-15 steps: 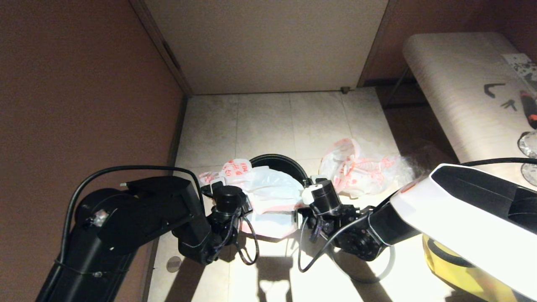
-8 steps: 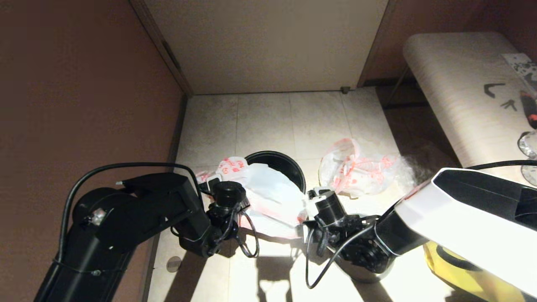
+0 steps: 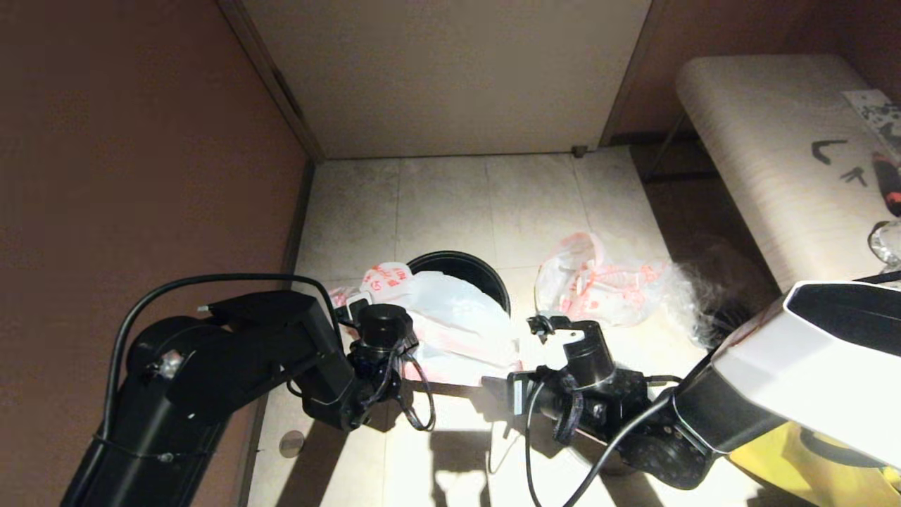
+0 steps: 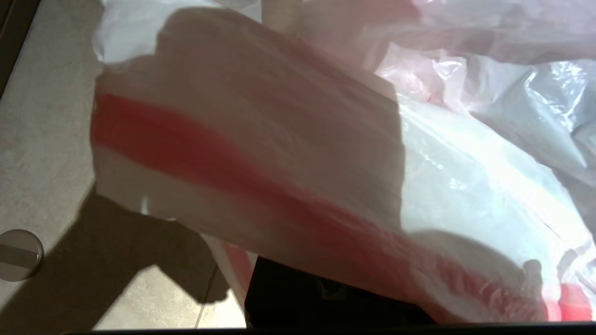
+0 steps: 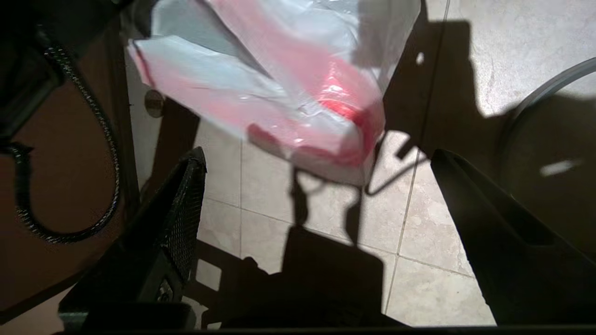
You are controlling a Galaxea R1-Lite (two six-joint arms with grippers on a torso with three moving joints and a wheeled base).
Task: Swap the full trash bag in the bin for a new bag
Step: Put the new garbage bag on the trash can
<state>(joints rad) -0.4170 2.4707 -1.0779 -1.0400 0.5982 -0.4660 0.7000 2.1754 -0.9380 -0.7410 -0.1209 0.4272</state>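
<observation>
1. I have the left gripper (image 3: 352, 310) at the near left side of the bin (image 3: 468, 267), its fingers pinched narrow on the edge of the new bag (image 3: 457, 324).
2. The new bag drapes over the bin's near rim and spills toward me onto the tiled floor (image 3: 443, 204); in the left wrist view its pinkish-red band (image 4: 195, 163) runs across the sheet.
3. My right gripper (image 5: 321, 186) sits just off the bag's near right corner, fingers (image 5: 181, 209) spread wide with nothing between them; through its camera I see bare tile under the gap and the bag's corner (image 5: 344, 135) beyond.
4. The full trash bag (image 3: 598, 282) lies on the floor to the right of the bin, apart from it, red print showing through.
5. A table (image 3: 767, 155) stands at the far right.
</observation>
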